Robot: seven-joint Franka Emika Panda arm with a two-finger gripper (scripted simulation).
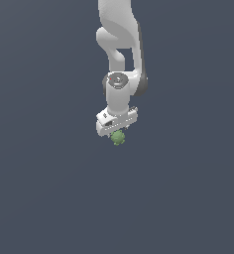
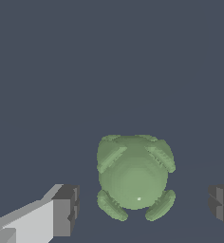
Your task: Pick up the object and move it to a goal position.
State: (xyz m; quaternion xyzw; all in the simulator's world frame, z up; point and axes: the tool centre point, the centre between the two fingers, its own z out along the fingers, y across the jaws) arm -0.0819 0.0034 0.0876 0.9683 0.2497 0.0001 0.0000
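The object is a small, lumpy green ball (image 1: 118, 138) with ridged bumps. In the exterior view it shows just under the white gripper (image 1: 116, 130) of the arm, partly hidden by the hand. In the wrist view the green ball (image 2: 134, 176) lies between the two dark fingertip pads (image 2: 66, 209), with a gap on each side. The gripper (image 2: 144, 206) is open, its jaws stand apart on either side of the ball and do not touch it.
The white arm (image 1: 120, 44) comes down from the top of the exterior view. A plain dark grey-blue surface (image 1: 49, 188) fills the rest of both views.
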